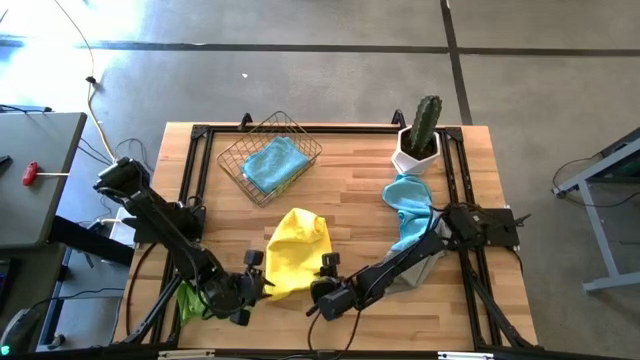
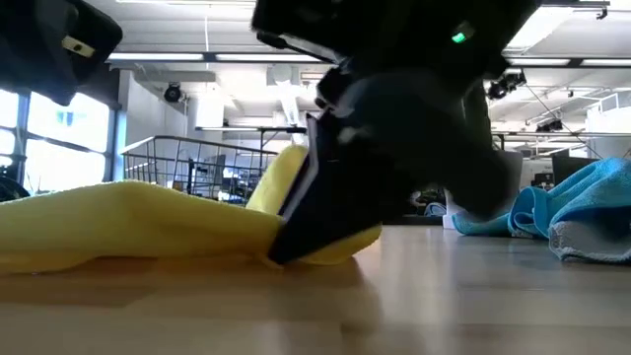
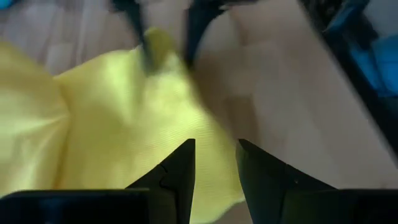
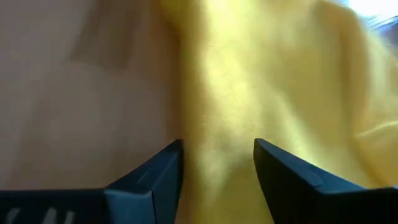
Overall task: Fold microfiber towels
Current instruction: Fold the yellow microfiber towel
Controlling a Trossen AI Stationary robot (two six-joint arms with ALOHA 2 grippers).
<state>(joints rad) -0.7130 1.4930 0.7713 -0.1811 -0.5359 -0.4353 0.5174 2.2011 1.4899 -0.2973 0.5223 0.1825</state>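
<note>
Both end effectors at near edge of yellow towel (image 1: 296, 248) on worktop (image 1: 350, 195): left end effector (image 3: 214, 163) open, right end effector (image 4: 217, 158) open w/ cloth between fingers.

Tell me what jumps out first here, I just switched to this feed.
The yellow towel lies rumpled at the table's front centre, with the left gripper and the right gripper at its two near corners, both open around its edge. Behind it, a light blue towel sits in the wire basket, and another blue towel trails beside the potted cactus.

Parted left gripper (image 3: 214, 165) jaws over the rumpled yellow towel (image 3: 118, 118).
</note>
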